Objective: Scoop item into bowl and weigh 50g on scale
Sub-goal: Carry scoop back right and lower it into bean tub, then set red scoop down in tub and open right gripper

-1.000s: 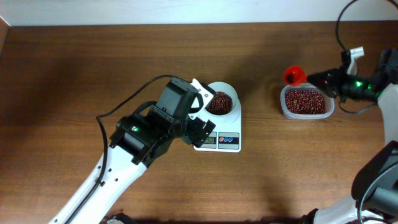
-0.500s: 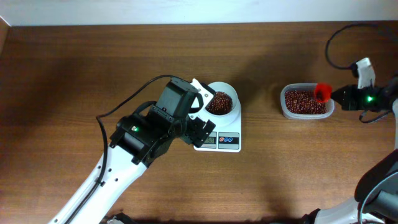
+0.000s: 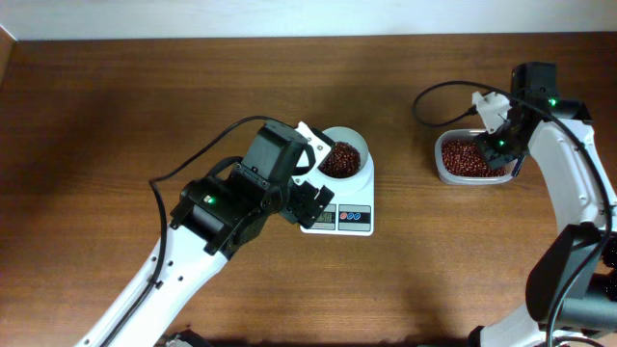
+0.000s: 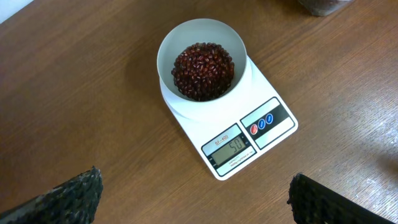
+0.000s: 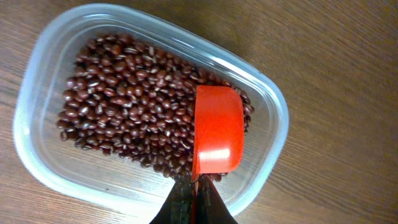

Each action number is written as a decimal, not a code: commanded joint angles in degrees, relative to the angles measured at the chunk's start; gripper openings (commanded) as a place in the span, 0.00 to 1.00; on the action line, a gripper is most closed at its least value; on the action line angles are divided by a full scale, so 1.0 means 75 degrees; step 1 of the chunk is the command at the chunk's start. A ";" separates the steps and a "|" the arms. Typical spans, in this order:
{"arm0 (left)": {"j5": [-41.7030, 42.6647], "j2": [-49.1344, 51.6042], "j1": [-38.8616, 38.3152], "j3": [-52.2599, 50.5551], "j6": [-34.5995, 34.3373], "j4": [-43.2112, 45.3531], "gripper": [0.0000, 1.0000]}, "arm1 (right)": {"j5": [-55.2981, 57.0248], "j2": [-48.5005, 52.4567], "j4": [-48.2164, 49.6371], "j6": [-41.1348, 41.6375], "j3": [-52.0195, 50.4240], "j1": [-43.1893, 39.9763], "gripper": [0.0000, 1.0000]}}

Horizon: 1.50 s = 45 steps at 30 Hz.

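The white bowl (image 3: 344, 154) (image 4: 201, 59) sits on the white scale (image 3: 339, 214) (image 4: 249, 134) and holds a pile of red-brown beans (image 4: 203, 70). The scale's display (image 4: 232, 147) reads about 50. More beans (image 5: 130, 106) (image 3: 470, 160) fill a clear plastic tub (image 5: 149, 106) (image 3: 474, 158). My right gripper (image 5: 194, 199) (image 3: 503, 135) is shut on the handle of a red scoop (image 5: 217, 134), held on its side over the tub's beans. My left gripper (image 4: 193, 199) (image 3: 313, 178) is open and empty, hovering above the scale's front left.
The brown wooden table (image 3: 116, 106) carries only the scale and the tub. A pale wall edge (image 3: 289, 17) runs along the far side. A black cable (image 3: 439, 96) loops near the right arm.
My right arm has swung in from the right over the tub, turning the red scoop down onto the beans. The left arm, bowl and scale have not moved.
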 commanded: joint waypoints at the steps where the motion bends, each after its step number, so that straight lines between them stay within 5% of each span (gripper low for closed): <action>1: 0.0079 -0.0003 0.0044 0.0117 -0.0096 0.0017 0.99 | 0.0219 -0.0391 0.0017 0.1174 0.0154 0.0017 0.04; 4: 0.0079 -0.0003 0.0044 0.0117 -0.0096 0.0017 0.99 | -0.0644 -0.0784 -0.0064 0.2299 0.0189 0.0006 0.04; 9: 0.0079 -0.0003 0.0044 0.0117 -0.0096 0.0017 0.99 | -0.2419 -0.1110 -0.0201 0.5779 0.0187 -0.0463 0.04; 12: 0.0079 -0.0003 0.0044 0.0117 -0.0096 0.0017 0.99 | -0.3418 -0.1107 -0.0201 0.6379 0.0187 -0.0807 0.04; 15: 0.0079 0.0000 0.0044 0.0117 -0.0096 0.0017 0.99 | -0.3427 -0.1099 -0.0286 0.6414 0.0184 -0.1003 0.06; 19: 0.0079 -0.0003 0.0044 0.0117 -0.0096 0.0017 0.99 | -0.3223 -0.1099 -0.0306 0.6411 0.0184 -0.1003 0.48; 24: 0.0079 -0.0003 0.0044 0.0117 -0.0096 0.0017 0.99 | -0.2498 -0.1099 -0.0536 0.6385 0.0175 -0.1003 0.49; 31: 0.0079 -0.0003 0.0044 0.0117 -0.0096 0.0017 0.99 | -0.1918 -0.1055 -0.0898 0.4774 0.0149 -0.0997 0.93; 45: 0.0079 -0.0003 0.0044 0.0117 -0.0096 0.0017 0.99 | -0.0956 -0.0589 -0.1174 0.4774 -0.0452 -0.1003 0.99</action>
